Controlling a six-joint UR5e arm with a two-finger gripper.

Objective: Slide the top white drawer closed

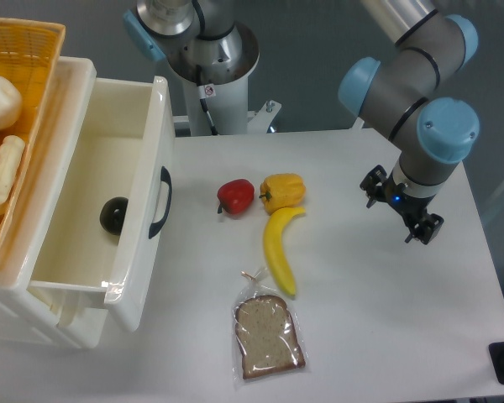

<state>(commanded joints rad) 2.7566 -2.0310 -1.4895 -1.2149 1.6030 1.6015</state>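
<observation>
The top white drawer (143,168) is pulled out to the right of the cream-white cabinet (17,319) at the left. Its black curved handle (160,202) faces the table. A dark round object (113,215) lies inside the drawer. My gripper (401,207) hangs over the right side of the table, far from the drawer, with the fruit between them. It points down under the blue-capped wrist, and its fingers stand open. Nothing shows in it.
A red pepper (236,196), a yellow pepper (283,191), a banana (280,248) and a bagged bread slice (267,335) lie mid-table. A wicker basket (42,50) with bread rolls sits on the cabinet top. The arm's base (206,50) stands at the back.
</observation>
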